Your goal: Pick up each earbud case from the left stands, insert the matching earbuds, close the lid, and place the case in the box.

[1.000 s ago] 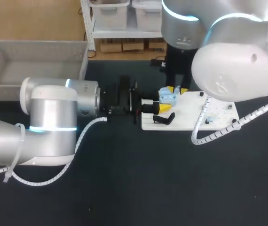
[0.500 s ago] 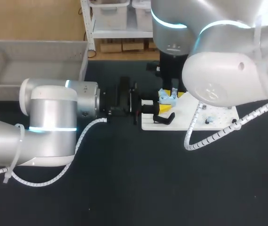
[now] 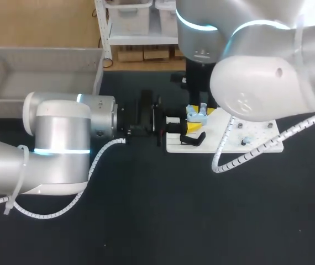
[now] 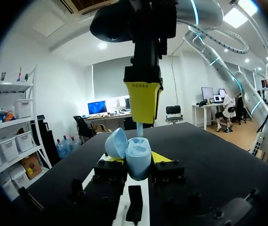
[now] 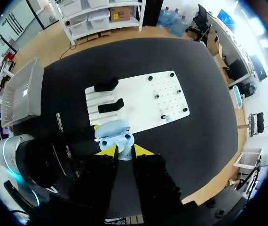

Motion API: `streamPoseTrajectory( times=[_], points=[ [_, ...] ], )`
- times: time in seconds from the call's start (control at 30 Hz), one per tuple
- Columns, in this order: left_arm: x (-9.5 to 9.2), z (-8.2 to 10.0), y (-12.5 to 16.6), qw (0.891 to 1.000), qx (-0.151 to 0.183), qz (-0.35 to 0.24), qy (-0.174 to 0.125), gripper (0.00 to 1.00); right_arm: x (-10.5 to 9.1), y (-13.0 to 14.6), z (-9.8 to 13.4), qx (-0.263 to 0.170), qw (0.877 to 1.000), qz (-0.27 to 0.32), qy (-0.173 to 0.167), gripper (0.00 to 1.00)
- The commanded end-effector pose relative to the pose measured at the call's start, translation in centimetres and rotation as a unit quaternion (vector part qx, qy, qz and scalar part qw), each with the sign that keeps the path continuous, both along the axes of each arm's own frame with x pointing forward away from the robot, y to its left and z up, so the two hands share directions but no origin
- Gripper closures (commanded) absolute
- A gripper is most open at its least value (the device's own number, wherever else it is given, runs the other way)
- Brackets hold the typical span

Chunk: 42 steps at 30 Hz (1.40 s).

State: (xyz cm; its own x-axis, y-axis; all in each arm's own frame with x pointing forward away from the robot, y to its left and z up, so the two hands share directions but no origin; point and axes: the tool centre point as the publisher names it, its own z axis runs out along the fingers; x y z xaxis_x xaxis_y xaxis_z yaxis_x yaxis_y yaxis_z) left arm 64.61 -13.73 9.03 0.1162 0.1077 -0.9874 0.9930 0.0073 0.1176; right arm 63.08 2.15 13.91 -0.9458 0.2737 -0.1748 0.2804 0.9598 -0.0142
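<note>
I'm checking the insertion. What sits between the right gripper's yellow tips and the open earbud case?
A light blue earbud, pinched in the right gripper, with its stem pointing down at the open case. The left wrist view shows it best.

We had a black table [image 3: 201, 221] w/ a white board [image 5: 143, 100] lying flat on it, approx. mid-table, nearer the far edge. A grey box [image 3: 41, 74] sat by the far-left corner; couldn't tell if it rested on the table.
</note>
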Motion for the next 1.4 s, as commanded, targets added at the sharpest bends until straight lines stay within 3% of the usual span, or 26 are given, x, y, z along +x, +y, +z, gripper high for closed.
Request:
streamPoseTrajectory(
  times=[0.03,1.4],
  points=[
    [-0.3,-0.1,0.0,1.000,-0.001,0.005,-0.002,1.00,0.2,0.1,-0.2,0.000,1.000,0.000,0.004,1.00],
    [-0.3,-0.1,0.0,1.000,-0.001,0.005,-0.002,1.00,1.2,-0.3,-1.5,-0.010,1.000,-0.002,0.012,1.00]
  ],
)
